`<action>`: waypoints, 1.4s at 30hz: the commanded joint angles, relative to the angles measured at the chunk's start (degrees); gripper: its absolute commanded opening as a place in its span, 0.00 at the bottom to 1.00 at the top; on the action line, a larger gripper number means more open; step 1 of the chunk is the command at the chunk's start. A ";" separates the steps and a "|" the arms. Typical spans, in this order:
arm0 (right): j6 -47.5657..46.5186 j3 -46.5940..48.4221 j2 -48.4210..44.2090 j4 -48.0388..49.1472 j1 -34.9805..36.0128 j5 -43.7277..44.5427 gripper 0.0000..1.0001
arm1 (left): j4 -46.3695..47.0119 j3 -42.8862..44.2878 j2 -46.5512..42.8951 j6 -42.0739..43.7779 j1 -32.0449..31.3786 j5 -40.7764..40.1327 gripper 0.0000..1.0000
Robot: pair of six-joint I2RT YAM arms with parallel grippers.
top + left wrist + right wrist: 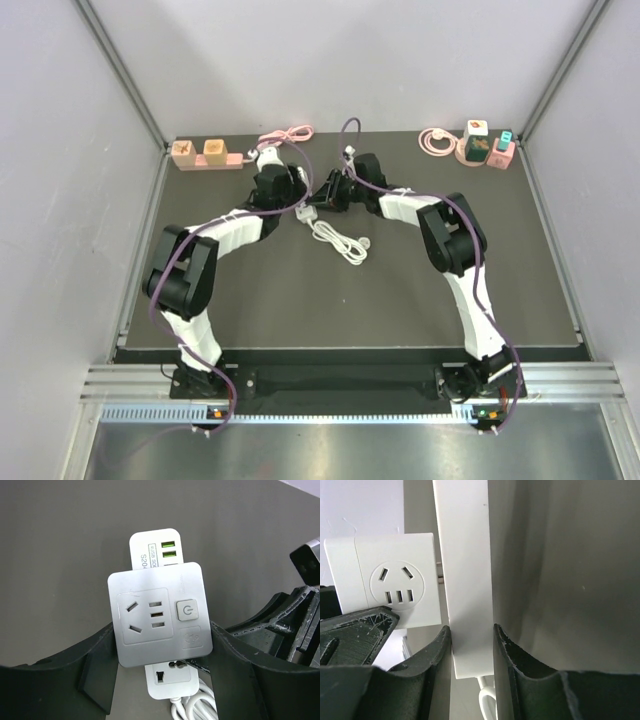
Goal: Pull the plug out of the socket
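Left wrist view puts us right over the job: the left gripper (160, 630) has its fingers (97, 670) spread wide and pressed against two opposite sides of the cube plug (155, 612), a pale square block sitting on the white power strip (155, 545) that runs beneath it. From the right wrist we see the strip edge-on, pinched between the fingers (520, 675) of the right gripper (471, 630) near its cable end, with the plug standing off its left face. Thin metal prongs (440, 572) show in a narrow gap between the two, so we judge the plug to be in the socket but not flush against it. In the top view both arms meet over the middle of the desk (400, 300), with the strip's white cable (340, 242) coiled just toward the near edge. We take the step in hand to be the pull itself, since both grips look set and the parts are not yet apart. The next move calls for the left arm to draw the plug straight out along its prongs, without twisting, while the right arm holds the strip steady. Beside the green USB ports (168, 550) we read "4USB SO" and "S204", both cut off by the plug. The plug's button (186, 611) bears a power symbol, and the faint mark below it we cannot read.
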 commanded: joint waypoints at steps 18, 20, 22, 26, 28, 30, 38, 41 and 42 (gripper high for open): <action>2.25 -1.71 4.22 -0.55 -0.98 6.60 0.00 | -11.42 16.80 -7.76 4.15 -6.00 -2.18 0.00; 1.11 -0.83 4.39 -1.16 -0.98 6.51 0.00 | -14.68 15.14 -11.01 4.41 -6.26 -2.72 0.00; 0.41 0.66 5.01 -1.25 -0.90 5.29 0.00 | -18.18 13.65 -14.95 4.76 -6.26 -1.76 0.00; -1.26 1.99 5.19 -1.08 -0.90 3.17 0.03 | -25.31 10.04 -21.21 5.56 -6.09 7.87 0.00; -3.01 1.64 4.49 -0.90 -0.98 2.82 0.08 | -28.92 8.99 -24.10 5.99 -6.00 12.99 0.00; -4.33 1.63 3.44 -1.16 -0.98 2.21 0.12 | -33.84 6.88 -25.69 5.39 -6.00 21.67 0.00; -9.35 4.10 3.34 -5.82 -0.90 2.29 0.17 | -57.74 2.30 -27.45 0.29 -6.53 33.05 0.00; -9.44 4.18 3.34 -5.82 -0.72 1.77 0.18 | -64.42 0.98 -28.60 -0.33 -7.05 35.08 0.00; -9.52 4.27 3.43 -5.82 -0.72 1.59 0.18 | -66.01 0.98 -29.03 -0.94 -7.23 34.73 0.00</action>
